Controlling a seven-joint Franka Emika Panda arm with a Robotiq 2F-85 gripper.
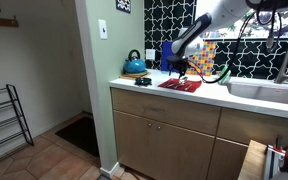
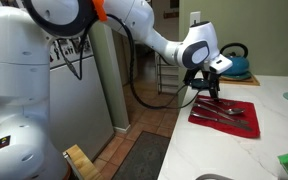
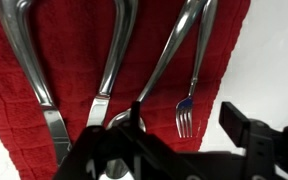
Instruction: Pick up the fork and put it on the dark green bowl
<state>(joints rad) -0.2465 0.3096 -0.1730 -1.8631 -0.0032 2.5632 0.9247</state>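
One fork (image 3: 185, 118) at 9 o'clock on a single red cloth (image 3: 74, 60), beside three other utensils (image 3: 106, 75). One teal kettle (image 1: 134, 66) at 10 o'clock of the cloth.

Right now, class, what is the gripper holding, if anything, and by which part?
Nothing. The gripper hangs open over the red cloth. The fork lies flat on it, with its tines between the fingers, ungripped.

No text, label, brand or number can be read in any of the views, except the letters "FRA" on the robot. The black-and-white card (image 1: 123, 5) high on the wall is too small and blurred to make out.
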